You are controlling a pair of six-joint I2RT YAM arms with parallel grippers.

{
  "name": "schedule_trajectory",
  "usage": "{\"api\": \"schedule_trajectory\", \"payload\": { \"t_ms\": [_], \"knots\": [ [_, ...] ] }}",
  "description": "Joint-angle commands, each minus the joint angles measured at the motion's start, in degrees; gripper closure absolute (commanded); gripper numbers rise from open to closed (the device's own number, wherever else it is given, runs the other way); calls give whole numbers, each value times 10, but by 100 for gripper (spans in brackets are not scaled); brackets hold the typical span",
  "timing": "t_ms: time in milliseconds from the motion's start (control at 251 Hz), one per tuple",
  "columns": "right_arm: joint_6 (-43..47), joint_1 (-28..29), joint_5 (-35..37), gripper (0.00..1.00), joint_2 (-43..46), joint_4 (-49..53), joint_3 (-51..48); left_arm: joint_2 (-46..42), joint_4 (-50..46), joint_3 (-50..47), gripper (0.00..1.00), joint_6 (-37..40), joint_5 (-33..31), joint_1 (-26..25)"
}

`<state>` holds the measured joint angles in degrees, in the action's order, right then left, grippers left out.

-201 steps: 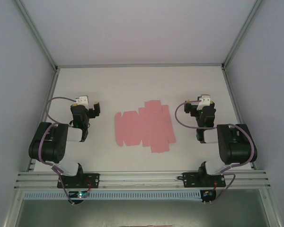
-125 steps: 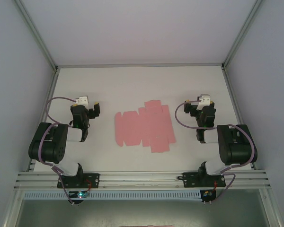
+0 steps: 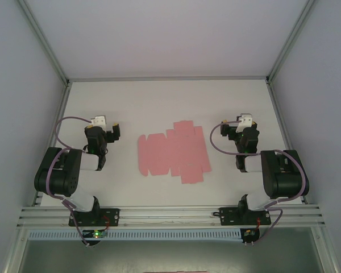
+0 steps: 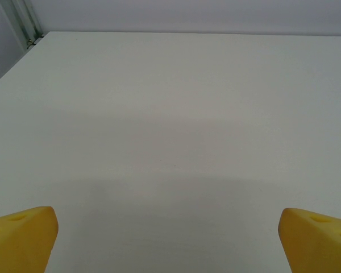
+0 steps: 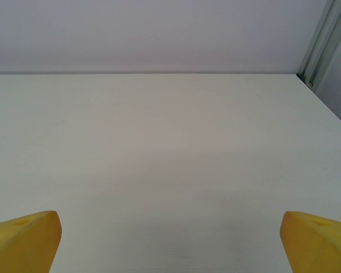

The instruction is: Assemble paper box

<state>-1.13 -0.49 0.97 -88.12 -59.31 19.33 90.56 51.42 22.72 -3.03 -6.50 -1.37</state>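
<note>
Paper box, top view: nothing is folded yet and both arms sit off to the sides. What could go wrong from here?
1. The paper box lies as a flat sheet on the table, so fingers may push it along or crease it instead of catching an edge.
2. Its small tabs and flaps could bend the wrong way if pinched carelessly.
3. The left gripper and right gripper, both open, face bare table, so their approach to the sheet may be misjudged.

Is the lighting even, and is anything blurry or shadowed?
Top external view: soft, even light; the paper box sharp, casting almost no shadow on the table. Left wrist view: a faint shadow band nearby, the left gripper slightly blurred. Right wrist view: the right gripper likewise soft.
</note>
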Motion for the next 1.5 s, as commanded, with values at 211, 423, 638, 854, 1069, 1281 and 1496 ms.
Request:
{"api": "schedule_trajectory", "payload": {
  "t_ms": [211, 423, 638, 854, 1069, 1281, 1496],
  "knots": [
    [-10, 37, 74, 2, 150, 262, 69, -148, -388, 140, 0, -52, 8, 4],
    [-134, 138, 74, 6, 211, 501, 129, -243, -554, 154, 0, -206, 63, -89],
    [-233, 219, -2, 25, 174, 526, 133, -220, -699, 172, 0, -292, 33, -234],
    [-263, 266, -49, 46, 62, 511, 180, -196, -653, 134, 0, -365, 108, -247],
    [-314, 262, -64, 55, -37, 461, 156, -179, -601, 118, 0, -383, 163, -246],
    [-329, 251, -87, 56, -73, 423, 121, -93, -494, 111, 0, -407, 255, -246],
    [-333, 245, -110, 60, -103, 409, 109, -67, -411, 105, 13, -423, 306, -246]
  ]
}}
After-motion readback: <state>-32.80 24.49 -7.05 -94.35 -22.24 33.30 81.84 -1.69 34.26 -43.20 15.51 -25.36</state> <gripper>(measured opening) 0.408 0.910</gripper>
